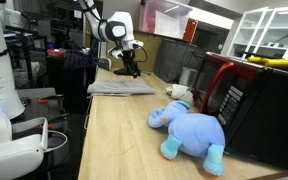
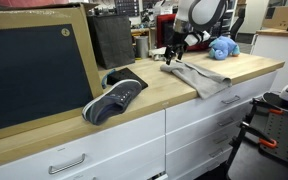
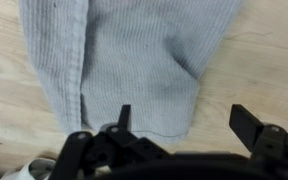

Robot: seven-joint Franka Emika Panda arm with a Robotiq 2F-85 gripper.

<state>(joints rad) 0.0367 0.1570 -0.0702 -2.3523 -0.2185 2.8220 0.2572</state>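
While under grey cloth [image 1: 119, 87], wooden lab countertop [image 1: 114, 135]

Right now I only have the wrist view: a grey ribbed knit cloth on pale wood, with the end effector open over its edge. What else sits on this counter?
Observer: A light blue plush elephant lies on its side, well apart from the grey ribbed knit cloth.
Operator: Anything on the cloth's other side?
Observer: A dark grey sneaker with a white sole, at the front edge of the wooden counter.
Operator: What's next to the toy?
Observer: A black, red-trimmed box that looks like a microwave, close beside it.
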